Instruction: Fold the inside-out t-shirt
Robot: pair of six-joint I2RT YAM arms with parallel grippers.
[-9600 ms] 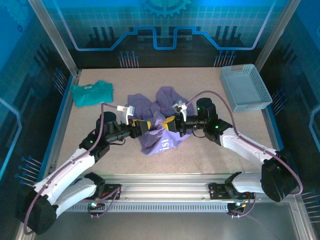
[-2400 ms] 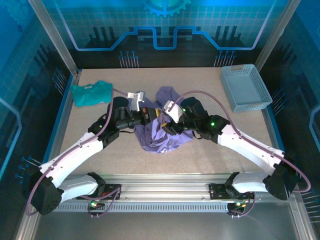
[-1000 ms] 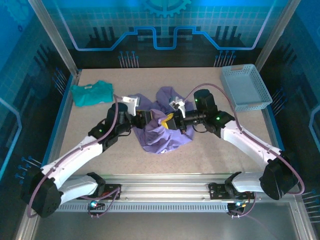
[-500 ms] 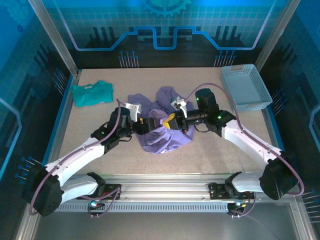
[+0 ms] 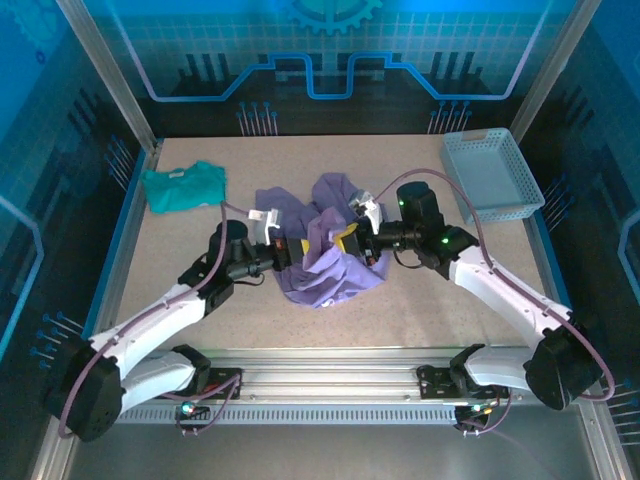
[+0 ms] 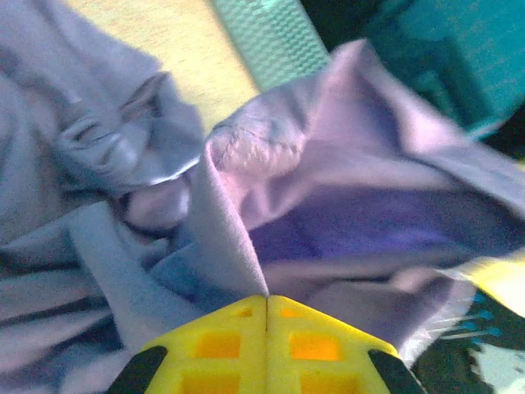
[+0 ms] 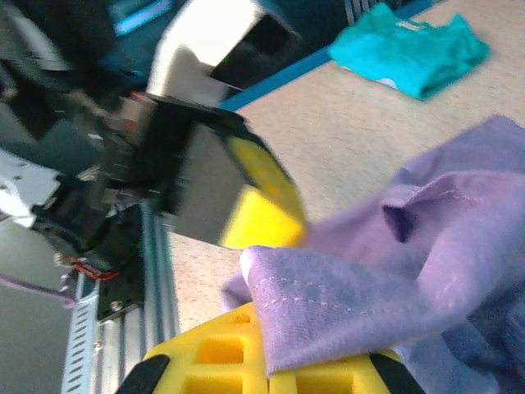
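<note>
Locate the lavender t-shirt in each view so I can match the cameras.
Top external: lavender t-shirt bunched at table centre, between the left pincer and the right pincer.
Left wrist: spread across the frame, a fold rising from the shut left pincer at bottom centre.
Right wrist: lower right, its stitched hem draped over the right pincer's yellow pads.
Shared landmark: the speckled beige table, seen behind the fabric in both wrist views.

Overhead camera looks down; close wrist cameras share the t-shirt [image 5: 325,275].
</note>
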